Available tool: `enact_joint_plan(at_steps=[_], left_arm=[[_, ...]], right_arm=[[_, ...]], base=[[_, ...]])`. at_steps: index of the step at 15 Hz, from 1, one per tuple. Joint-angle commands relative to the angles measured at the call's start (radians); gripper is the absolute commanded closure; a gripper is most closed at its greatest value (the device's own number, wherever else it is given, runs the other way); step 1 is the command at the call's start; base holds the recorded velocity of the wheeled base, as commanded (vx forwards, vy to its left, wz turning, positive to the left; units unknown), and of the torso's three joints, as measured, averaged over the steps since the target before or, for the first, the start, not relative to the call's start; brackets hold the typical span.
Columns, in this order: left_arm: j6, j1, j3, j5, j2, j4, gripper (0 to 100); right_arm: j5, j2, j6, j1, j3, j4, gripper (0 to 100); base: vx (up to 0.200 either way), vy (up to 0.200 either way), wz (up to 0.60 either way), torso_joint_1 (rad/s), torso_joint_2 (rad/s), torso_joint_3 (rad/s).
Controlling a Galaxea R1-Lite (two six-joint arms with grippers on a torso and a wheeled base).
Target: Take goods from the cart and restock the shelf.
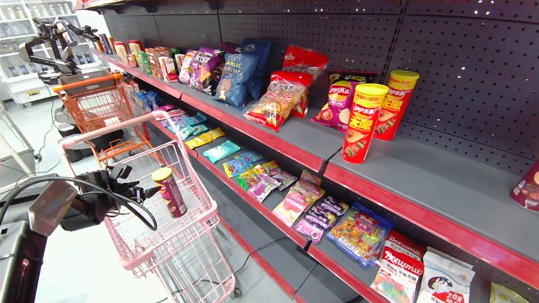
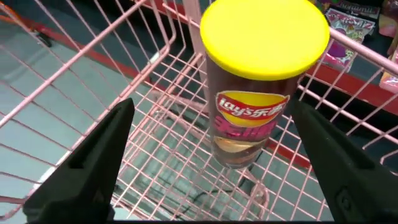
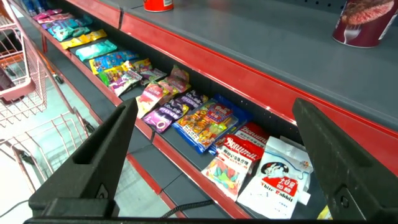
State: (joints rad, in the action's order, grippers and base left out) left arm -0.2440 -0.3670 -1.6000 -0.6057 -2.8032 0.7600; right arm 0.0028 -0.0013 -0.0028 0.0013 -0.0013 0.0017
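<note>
A maroon chip can [image 1: 170, 198] with a yellow lid stands in the pink cart [image 1: 126, 126] at the lower left, leaning slightly. My left gripper [image 1: 148, 192] is level with it, just to its left, and open. In the left wrist view the can [image 2: 255, 118] is straight ahead of the left gripper [image 2: 211, 107], whose fingers [image 2: 93, 162] are spread wider than the can. My right gripper [image 3: 214, 109] is open and holds nothing; it hangs in front of the lower shelf of snack bags [image 3: 211, 121]. Two red chip cans [image 1: 363, 126] stand on the grey shelf [image 1: 421, 181].
Snack bags [image 1: 278, 101] line the upper shelf to the left; bare room lies right of the red cans up to another red can [image 1: 526, 189]. An orange cart [image 1: 97, 101] and another robot's arm [image 1: 54, 42] stand beyond the pink cart. A cable [image 1: 261, 248] runs across the floor.
</note>
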Motion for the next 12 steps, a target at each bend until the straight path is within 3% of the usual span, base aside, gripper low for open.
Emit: enact_joint_plan(at_steps=[1, 4, 8, 12], left_arm=[[-0.001, 0.01, -0.018, -0.002, -0.016, -0.014, 0], [0.0, 0.023, -0.046, -0.002, -0.016, -0.056, 0], [-0.001, 0.031, -0.19, 0.001, -0.044, -0.188, 0], [-0.014, 0.04, -0.198, -0.002, -0.059, -0.203, 0]], right_arm=[[0.0, 0.001, 0.0, 0.0, 0.001, 0.0, 0], [0.0, 0.001, 0.0, 0.0, 0.001, 0.0, 0], [0.0, 0.001, 0.0, 0.0, 0.0, 0.0, 0], [0.0, 0.001, 0.0, 0.0, 0.001, 0.0, 0]], base=[[0.0, 0.0, 0.0, 0.0, 0.0, 0.0], [0.0, 0.0, 0.0, 0.0, 0.0, 0.0], [0.0, 0.0, 0.0, 0.0, 0.0, 0.0], [0.0, 0.0, 0.0, 0.0, 0.0, 0.0]])
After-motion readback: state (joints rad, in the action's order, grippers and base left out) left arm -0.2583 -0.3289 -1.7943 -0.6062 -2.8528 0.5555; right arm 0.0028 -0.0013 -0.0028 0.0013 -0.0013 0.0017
